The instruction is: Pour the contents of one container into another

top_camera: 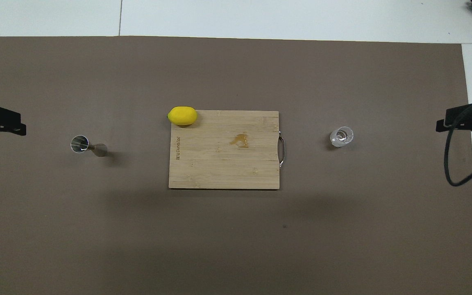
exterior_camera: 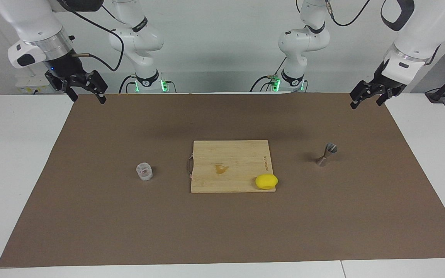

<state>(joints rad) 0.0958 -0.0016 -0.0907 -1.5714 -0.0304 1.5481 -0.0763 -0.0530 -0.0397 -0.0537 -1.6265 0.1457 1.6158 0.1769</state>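
Step in hand: reach for glass cup [exterior_camera: 144, 172]. Advice: right gripper [exterior_camera: 87, 89], jaws spread, empty, high over the mat's edge, should descend squarely around the cup wall. Left gripper [exterior_camera: 370, 94], spread, waits.

1 cup: clear, squat, cylindrical, toward the right arm's end.
1 jigger [exterior_camera: 326, 154]: metal, hourglass, narrow-waisted, tippy, toward the left arm's end.
1 cutting board [exterior_camera: 230, 154], wooden, between them; 1 lemon [exterior_camera: 266, 181].

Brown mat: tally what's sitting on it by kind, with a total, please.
Glass cup: 1
Metal jigger: 1
Wooden cutting board: 1
Lemon: 1, on a corner of the board
Total: 4
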